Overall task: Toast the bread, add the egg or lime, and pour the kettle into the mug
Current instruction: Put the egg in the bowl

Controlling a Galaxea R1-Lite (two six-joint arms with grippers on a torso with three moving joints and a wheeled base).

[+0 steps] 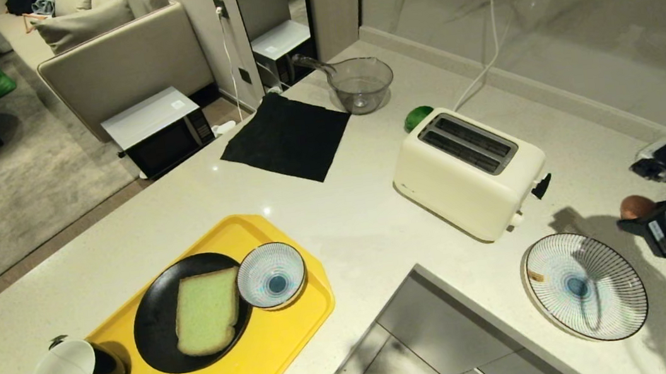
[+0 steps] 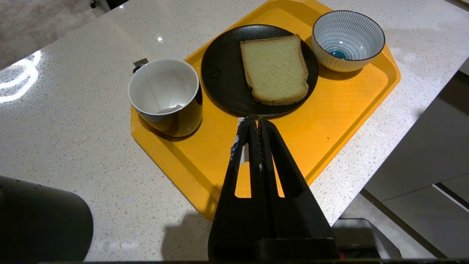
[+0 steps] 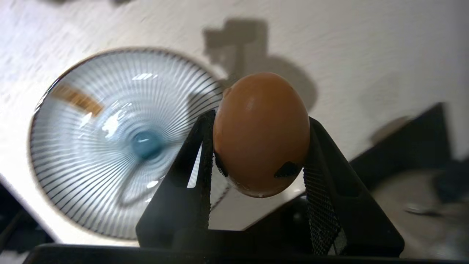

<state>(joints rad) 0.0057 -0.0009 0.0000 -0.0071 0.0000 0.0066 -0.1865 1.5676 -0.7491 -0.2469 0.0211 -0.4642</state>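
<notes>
The right tool (image 3: 256,146) is clamping the small pinkish-brown egg w/ dark spots (image 3: 261,134) between its two black fingers (image 3: 322,190). The egg's long axis is running along the fingers, pointed end out. In the head view the right arm is hanging at the far right, above the white speckled surface (image 1: 344,224), w/ the egg (image 1: 635,206) just past the big flat blue-and-white striped plate (image 1: 586,286). The small blue-and-white striped bowl (image 1: 272,275) is sitting on the yellow plastic tray (image 1: 300,337), well apart, over on the robot's left. So the egg prob needs to go a long way left; the left arm is nearer to that bowl. The left tool (image 2: 253,124) is pressed together, holding nothing, parked above the tray near the black round plate (image 2: 223,73) w/ the square pale greenish bread slice (image 2: 274,69).
</notes>
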